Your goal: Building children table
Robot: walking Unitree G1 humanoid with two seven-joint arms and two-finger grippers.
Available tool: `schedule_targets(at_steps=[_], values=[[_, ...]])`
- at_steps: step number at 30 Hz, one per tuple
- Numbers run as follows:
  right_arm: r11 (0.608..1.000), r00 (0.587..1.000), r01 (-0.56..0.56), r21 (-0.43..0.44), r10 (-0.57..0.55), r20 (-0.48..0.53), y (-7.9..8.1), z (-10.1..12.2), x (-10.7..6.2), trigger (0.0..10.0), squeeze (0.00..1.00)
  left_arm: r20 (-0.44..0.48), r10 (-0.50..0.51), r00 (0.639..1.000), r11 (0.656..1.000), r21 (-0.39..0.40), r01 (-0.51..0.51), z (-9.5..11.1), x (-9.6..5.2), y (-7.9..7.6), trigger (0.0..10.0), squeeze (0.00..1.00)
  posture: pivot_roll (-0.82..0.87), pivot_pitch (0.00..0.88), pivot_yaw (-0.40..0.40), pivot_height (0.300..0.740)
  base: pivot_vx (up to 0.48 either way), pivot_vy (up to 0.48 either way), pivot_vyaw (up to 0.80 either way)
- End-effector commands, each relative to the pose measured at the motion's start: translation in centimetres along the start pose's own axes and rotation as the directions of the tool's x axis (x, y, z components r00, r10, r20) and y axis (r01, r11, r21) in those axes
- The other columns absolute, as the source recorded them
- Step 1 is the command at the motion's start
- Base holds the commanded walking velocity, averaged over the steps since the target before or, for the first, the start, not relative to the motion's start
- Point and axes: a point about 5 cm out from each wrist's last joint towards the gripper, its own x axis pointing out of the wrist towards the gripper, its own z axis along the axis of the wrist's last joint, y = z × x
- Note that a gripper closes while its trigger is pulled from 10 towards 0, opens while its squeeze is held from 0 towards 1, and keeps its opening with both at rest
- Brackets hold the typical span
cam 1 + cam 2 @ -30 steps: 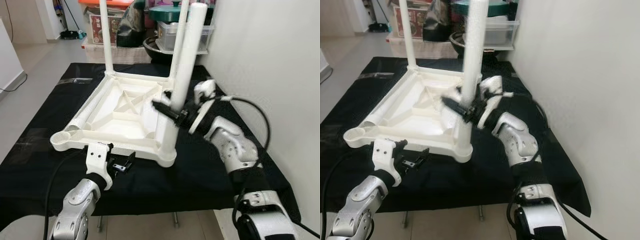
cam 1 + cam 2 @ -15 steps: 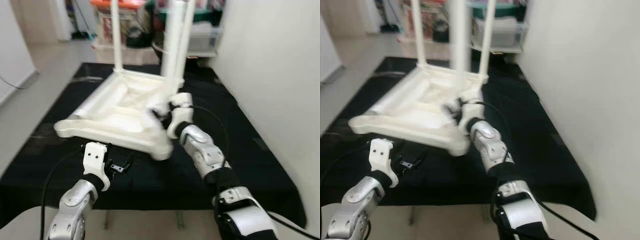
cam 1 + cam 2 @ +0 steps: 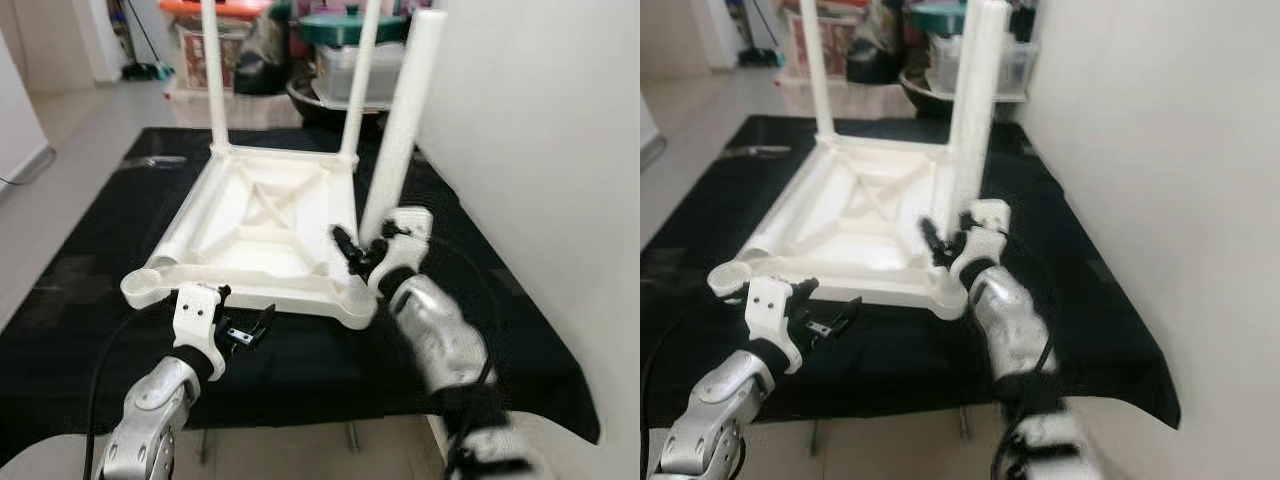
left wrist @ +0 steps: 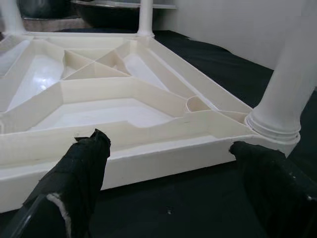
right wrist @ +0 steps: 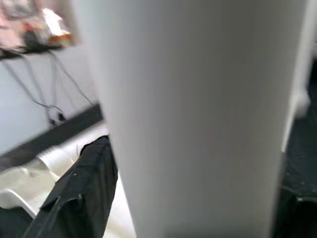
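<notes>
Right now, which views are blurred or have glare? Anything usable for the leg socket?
Left eye view: right arm motion-smeared, upturned table sharp. Right wrist view: near leg too close, soft and blank. Left wrist view: sharpest, mild glare on the ribs, leg's base in its corner socket clear.

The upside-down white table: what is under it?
Under the table top lies a black cloth that covers the whole support. What the cloth rests on is hidden, and so is the table's upper face, pressed against the cloth.
</notes>
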Motion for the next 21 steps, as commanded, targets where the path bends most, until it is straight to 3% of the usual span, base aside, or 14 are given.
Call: schedule_targets(at_steps=[1, 2, 4, 7, 9, 11, 14, 15, 16, 17, 18, 19, 20, 21], values=[[0.968, 0.969, -0.245, -0.048, 0.245, 0.012, 1.5, 1.6, 0.4, 10.0, 0.0, -0.019, 0.011, 1.0, 1.0, -0.005, -0.011, -0.4, -0.2, 0.6, 10.0, 0.0, 0.09, 0.0, -0.062, 0.74, 0.0, 0.0, 0.0], [0.968, 0.969, -0.245, -0.048, 0.245, 0.012, 1.5, 1.6, 0.4, 10.0, 0.0, -0.019, 0.011, 1.0, 1.0, -0.005, -0.011, -0.4, -0.2, 0.6, 10.0, 0.0, 0.09, 0.0, -0.062, 0.74, 0.0, 0.0, 0.0], [0.926, 0.93, -0.365, -0.097, 0.367, 0.002, 1.8, 2.5, -0.2, 10.0, 0.0, -0.019, 0.02, 1.0, 1.0, -0.004, -0.021, -0.3, -0.2, 0.7, 10.0, 0.0, 0.09, 0.0, -0.07, 0.74, 0.0, 0.0, 0.0], [0.897, 0.904, -0.426, -0.116, 0.428, -0.01, 2.1, 2.6, -0.4, 10.0, 0.0, -0.016, 0.02, 1.0, 1.0, -0.007, -0.02, -0.3, -0.3, 0.6, 10.0, 0.0, 0.1, 0.0, -0.073, 0.74, 0.0, 0.0, 0.0], [0.819, 0.831, -0.556, -0.143, 0.553, -0.061, 2.9, 1.9, -0.4, 10.0, 0.0, -0.016, 0.016, 1.0, 1.0, -0.015, -0.016, -0.4, -0.4, 0.2, 10.0, 0.0, 0.1, 0.0, -0.078, 0.74, 0.0, 0.0, 0.0], [0.819, 0.831, -0.556, -0.143, 0.553, -0.061, 2.9, 1.9, -0.4, 10.0, 0.0, -0.016, 0.016, 1.0, 1.0, -0.015, -0.016, -0.4, -0.4, 0.2, 10.0, 0.0, 0.1, 0.0, -0.078, 0.74, 0.0, 0.0, 0.0], [0.798, 0.802, -0.596, -0.084, 0.588, -0.103, 4.9, -0.7, 0.8, 10.0, 0.0, -0.013, 0.026, 1.0, 1.0, -0.015, -0.026, -0.4, -0.4, 0.1, 10.0, 0.0, 0.13, 0.0, -0.092, 0.74, 0.0, 0.0, 0.0], [0.827, 0.826, -0.559, -0.065, 0.549, -0.127, 5.4, -1.7, 1.3, 5.9, 0.0, -0.013, 0.028, 1.0, 1.0, -0.015, -0.028, -0.4, -0.5, 0.1, 10.0, 0.0, 0.12, 0.0, -0.086, 0.74, 0.0, 0.0, 0.0], [0.827, 0.826, -0.559, -0.065, 0.549, -0.127, 5.4, -1.7, 1.3, 5.9, 0.0, -0.013, 0.028, 1.0, 1.0, -0.015, -0.028, -0.4, -0.5, 0.1, 10.0, 0.0, 0.12, 0.0, -0.086, 0.74, 0.0, 0.0, 0.0], [0.863, 0.859, -0.502, -0.054, 0.491, -0.144, 5.3, -2.4, 1.6, 2.2, 0.0, -0.015, 0.027, 1.0, 1.0, -0.013, -0.027, -0.4, -0.6, 0.2, 10.0, 0.0, 0.12, 0.0, -0.084, 0.74, 0.0, 0.0, 0.0], [0.863, 0.859, -0.502, -0.054, 0.491, -0.144, 5.3, -2.4, 1.6, 2.2, 0.0, -0.015, 0.027, 1.0, 1.0, -0.013, -0.027, -0.4, -0.6, 0.2, 10.0, 0.0, 0.12, 0.0, -0.084, 0.74, 0.0, 0.0, 0.0], [0.905, 0.894, -0.425, -0.031, 0.414, -0.169, 4.9, -3.1, 1.8, 0.0, 0.0, -0.019, 0.026, 0.999, 1.0, -0.011, -0.027, -0.5, -0.7, 0.3, 10.0, 0.0, 0.12, 0.0, -0.08, 0.74, 0.0, 0.0, 0.0], [0.968, 0.945, -0.249, -0.018, 0.238, -0.225, 3.5, -4.2, 2.0, 0.0, 0.0, -0.022, 0.025, 0.999, 1.0, -0.011, -0.025, -0.6, -0.6, 0.3, 10.0, 0.0, 0.1, 0.0, -0.071, 0.74, 0.0, 0.0, 0.0], [0.968, 0.945, -0.249, -0.018, 0.238, -0.225, 3.5, -4.2, 2.0, 0.0, 0.0, -0.022, 0.025, 0.999, 1.0, -0.011, -0.025, -0.6, -0.6, 0.3, 10.0, 0.0, 0.1, 0.0, -0.071, 0.74, 0.0, 0.0, 0.0]])
